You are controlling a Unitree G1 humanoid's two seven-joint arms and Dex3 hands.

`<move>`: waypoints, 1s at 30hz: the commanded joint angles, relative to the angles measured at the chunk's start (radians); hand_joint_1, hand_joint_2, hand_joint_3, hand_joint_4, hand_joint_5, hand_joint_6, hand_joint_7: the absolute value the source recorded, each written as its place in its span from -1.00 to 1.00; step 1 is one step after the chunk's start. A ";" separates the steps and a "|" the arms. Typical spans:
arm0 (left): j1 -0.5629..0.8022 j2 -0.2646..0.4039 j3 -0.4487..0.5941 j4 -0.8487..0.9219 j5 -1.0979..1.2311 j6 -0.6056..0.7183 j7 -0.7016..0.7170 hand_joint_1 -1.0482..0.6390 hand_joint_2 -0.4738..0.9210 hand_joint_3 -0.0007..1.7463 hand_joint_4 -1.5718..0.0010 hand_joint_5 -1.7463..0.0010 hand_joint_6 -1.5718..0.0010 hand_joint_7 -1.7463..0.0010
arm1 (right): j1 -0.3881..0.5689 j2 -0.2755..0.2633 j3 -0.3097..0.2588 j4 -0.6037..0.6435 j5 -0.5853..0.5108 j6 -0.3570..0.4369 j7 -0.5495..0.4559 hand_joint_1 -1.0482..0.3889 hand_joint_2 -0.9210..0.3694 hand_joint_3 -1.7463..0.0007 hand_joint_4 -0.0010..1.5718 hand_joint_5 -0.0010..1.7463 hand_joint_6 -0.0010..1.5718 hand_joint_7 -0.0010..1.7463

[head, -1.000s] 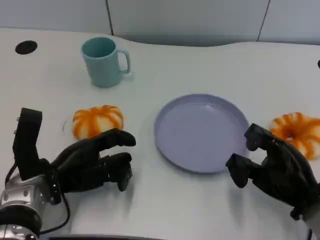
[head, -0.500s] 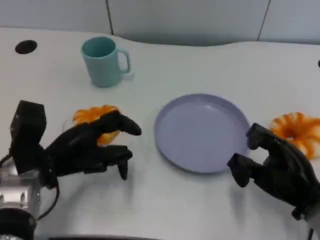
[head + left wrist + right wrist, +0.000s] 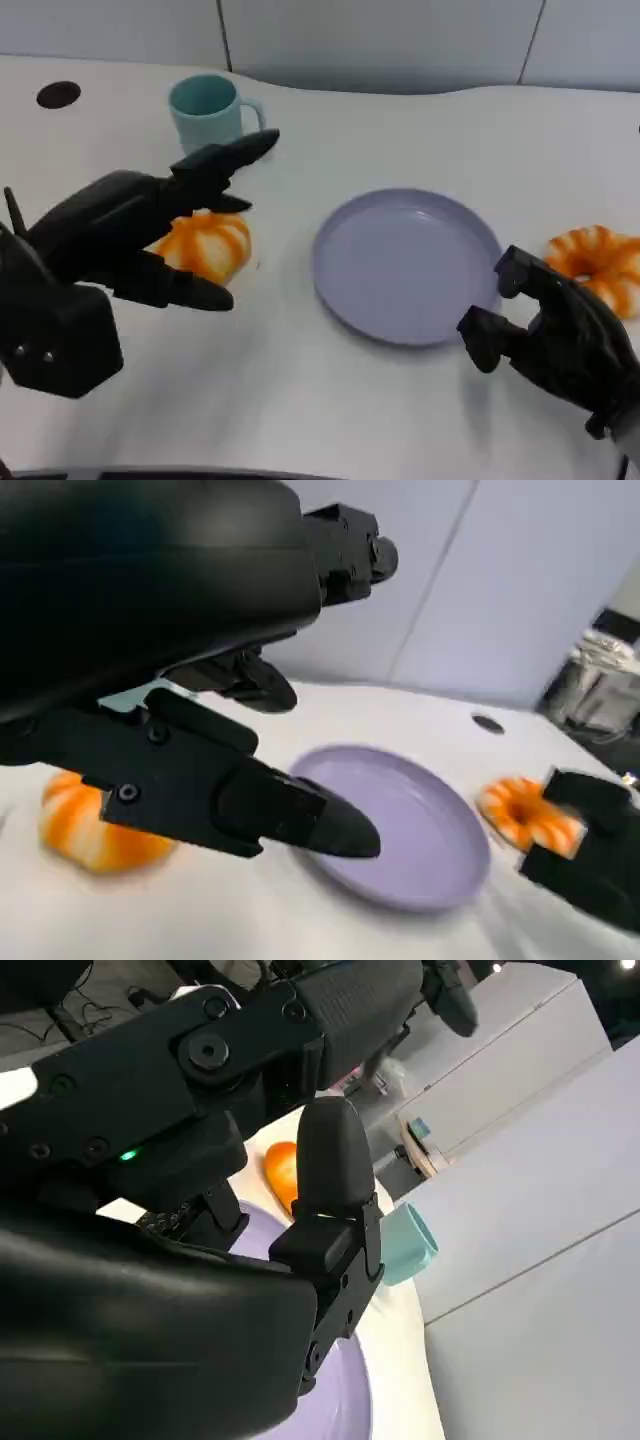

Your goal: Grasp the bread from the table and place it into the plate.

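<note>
Between the earlier frames and this one, the left hand rose from the near table edge and advanced over the left-hand bread; the right hand stayed where it was, and the head camera shifted slightly.

Nearest the robot, the left hand hovered with its fingers spread, the upper ones reaching above and past the bread, the lower ones lying in front of it. No finger was seen touching the loaf, and nothing was held. In the left wrist view the left hand showed the same open spread, with the bread resting on the table beneath it.

On the other side, the right hand rested just beside the near right rim of the plate, its fingers loosely curled in on nothing. Just beyond it lay a second bread, right of the plate and untouched.

The lavender plate sat empty at the centre. Farthest off stood a teal mug, behind the left hand.

Progress, as judged: the reach was nearly complete, but the grasp had not been made. Closing on the bread, lifting it, carrying it rightward and setting it on the plate all remained.
</note>
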 commanded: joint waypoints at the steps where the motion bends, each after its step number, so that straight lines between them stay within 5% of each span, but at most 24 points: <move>1: -0.089 0.037 -0.065 0.149 0.154 0.038 0.170 -0.67 0.90 -1.00 0.77 1.00 0.55 1.00 | -0.008 -0.015 -0.008 0.009 -0.004 -0.006 0.012 -0.03 -0.91 0.99 0.12 1.00 -0.19 1.00; 10: -0.379 -0.017 -0.357 0.692 0.492 0.155 0.653 -0.97 1.00 -0.91 0.92 0.99 0.78 0.99 | -0.004 -0.009 0.000 0.003 -0.016 -0.018 0.006 -0.04 -0.90 1.00 0.14 1.00 -0.17 1.00; 15: -0.471 -0.079 -0.502 0.863 0.575 0.336 0.619 -1.00 1.00 -0.79 0.96 0.99 0.80 0.99 | 0.000 -0.005 0.005 -0.010 -0.021 -0.027 0.013 -0.01 -0.89 1.00 0.15 1.00 -0.16 1.00; 21: -0.501 -0.107 -0.565 0.917 0.568 0.406 0.564 -1.00 1.00 -0.69 0.93 0.97 0.81 0.99 | 0.006 -0.008 0.012 -0.030 -0.025 -0.029 0.010 -0.01 -0.89 1.00 0.13 1.00 -0.16 1.00; 24: -0.512 -0.115 -0.534 0.929 0.505 0.413 0.453 -0.94 1.00 -0.75 0.73 0.92 0.70 0.97 | 0.012 -0.009 0.013 -0.041 -0.031 -0.038 0.008 -0.04 -0.89 1.00 0.13 1.00 -0.17 1.00; 27: -0.512 -0.131 -0.515 0.930 0.467 0.434 0.429 -0.70 1.00 -0.91 0.31 0.93 0.35 0.96 | 0.016 -0.012 0.013 -0.051 -0.038 -0.044 0.008 -0.05 -0.90 1.00 0.12 1.00 -0.18 1.00; 28: -0.513 -0.137 -0.516 0.929 0.464 0.444 0.433 -0.49 0.98 -0.95 0.03 0.86 0.10 0.92 | 0.016 -0.013 0.013 -0.052 -0.038 -0.045 0.011 -0.05 -0.91 0.99 0.11 1.00 -0.19 1.00; 30: -0.511 -0.150 -0.530 0.931 0.470 0.465 0.452 -0.38 0.98 -0.98 -0.13 0.85 -0.06 0.94 | 0.015 -0.014 0.012 -0.057 -0.037 -0.043 0.013 -0.05 -0.91 0.99 0.11 1.00 -0.19 1.00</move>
